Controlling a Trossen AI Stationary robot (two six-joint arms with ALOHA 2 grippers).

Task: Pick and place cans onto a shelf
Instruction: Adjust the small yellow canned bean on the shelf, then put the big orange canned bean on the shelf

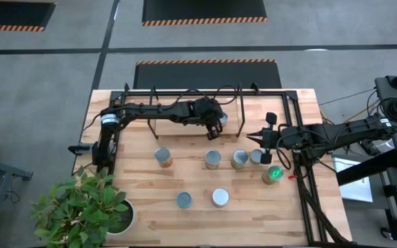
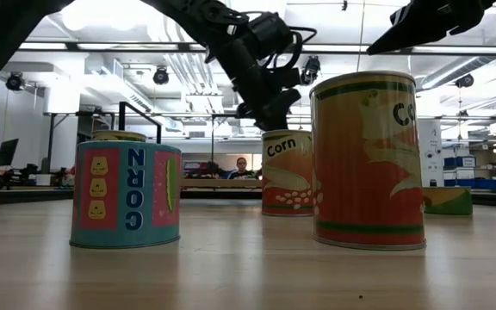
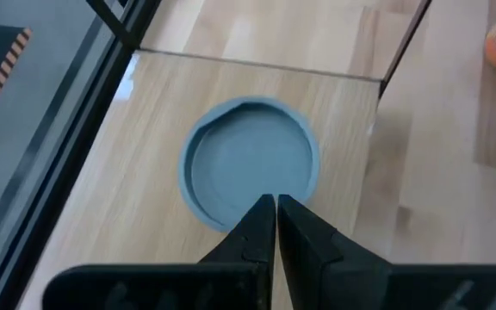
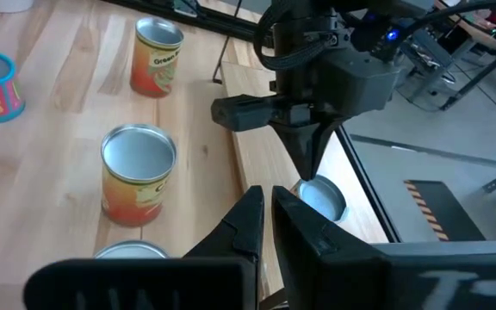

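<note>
Seven cans stand on the tabletop in the high view. One can is to the left, one in the middle, two close together, a green-topped one near the right edge, and two nearer the front. The shelf runs along the back edge. The left gripper reaches over the shelf. The right gripper hangs just behind the two close cans.

Down low, a blue and pink corn can stands on the left. A tall orange can stands on the right. Another corn can sits farther back between them. The left gripper hangs above that far can.

From the left wrist, the left gripper has its jaws pressed together. Just under the tips sits a can with a blue-grey top, on the light wooden board of the shelf.

From the right wrist, the right gripper also has its jaws pressed together, holding nothing. The left gripper points down at the can on the shelf. An orange can and a green-bean can stand on the tabletop beside the shelf.
</note>
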